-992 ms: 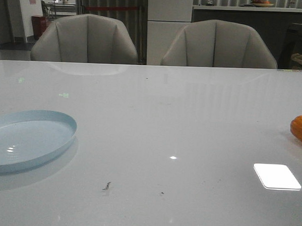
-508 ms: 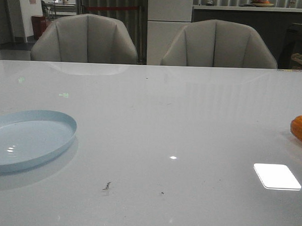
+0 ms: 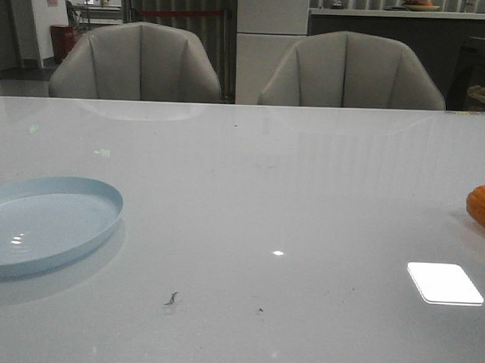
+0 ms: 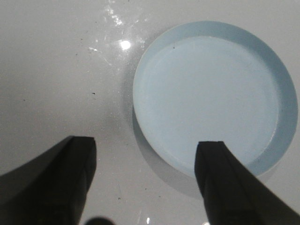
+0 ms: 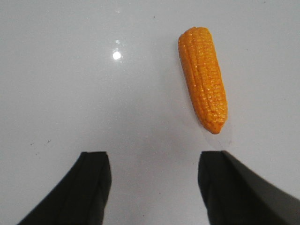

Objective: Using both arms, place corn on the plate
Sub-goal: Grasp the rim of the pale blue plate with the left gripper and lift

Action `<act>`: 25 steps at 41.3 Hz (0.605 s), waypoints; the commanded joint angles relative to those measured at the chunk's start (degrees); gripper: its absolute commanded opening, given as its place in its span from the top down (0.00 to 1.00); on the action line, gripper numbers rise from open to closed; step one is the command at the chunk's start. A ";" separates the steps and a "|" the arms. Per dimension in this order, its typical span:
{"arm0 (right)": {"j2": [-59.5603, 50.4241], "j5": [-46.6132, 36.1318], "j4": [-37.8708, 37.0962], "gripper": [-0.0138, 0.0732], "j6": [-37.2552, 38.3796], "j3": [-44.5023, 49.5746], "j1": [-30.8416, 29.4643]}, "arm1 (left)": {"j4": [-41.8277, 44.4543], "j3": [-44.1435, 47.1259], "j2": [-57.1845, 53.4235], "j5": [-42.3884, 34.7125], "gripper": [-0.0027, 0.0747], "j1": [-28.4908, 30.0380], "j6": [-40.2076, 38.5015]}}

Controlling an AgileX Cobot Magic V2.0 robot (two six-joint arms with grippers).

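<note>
The orange-yellow corn (image 3: 484, 206) lies on the white table at the far right edge of the front view, partly cut off. In the right wrist view the whole corn (image 5: 203, 77) lies beyond the fingers, its tapered end toward them. My right gripper (image 5: 153, 161) is open and empty above bare table. The pale blue plate (image 3: 42, 222) sits at the left of the front view and is empty. In the left wrist view the plate (image 4: 213, 91) lies just beyond my left gripper (image 4: 146, 150), which is open and empty; one finger overlaps the plate's rim. Neither gripper shows in the front view.
Two grey chairs (image 3: 137, 62) stand behind the table's far edge. A bright window reflection (image 3: 444, 282) lies on the table at the front right. Small dark specks (image 3: 171, 298) mark the table near the front.
</note>
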 commanded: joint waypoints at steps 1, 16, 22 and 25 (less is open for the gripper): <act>-0.31 -2.75 0.57 0.24 -0.24 -1.93 -0.33 | -0.43 -5.79 5.55 -1.53 0.30 0.19 -0.57; -0.31 -2.63 0.64 0.24 -0.24 -1.93 -0.33 | -0.30 -17.81 26.06 1.77 0.30 4.07 -0.57; -0.31 -2.63 0.64 0.24 -0.24 -1.93 -0.33 | -0.81 -20.54 29.71 1.99 0.30 3.58 -0.57; -0.31 -2.63 0.64 0.24 -0.24 -1.93 -0.33 | -0.81 -20.96 30.25 1.52 0.30 3.24 -0.57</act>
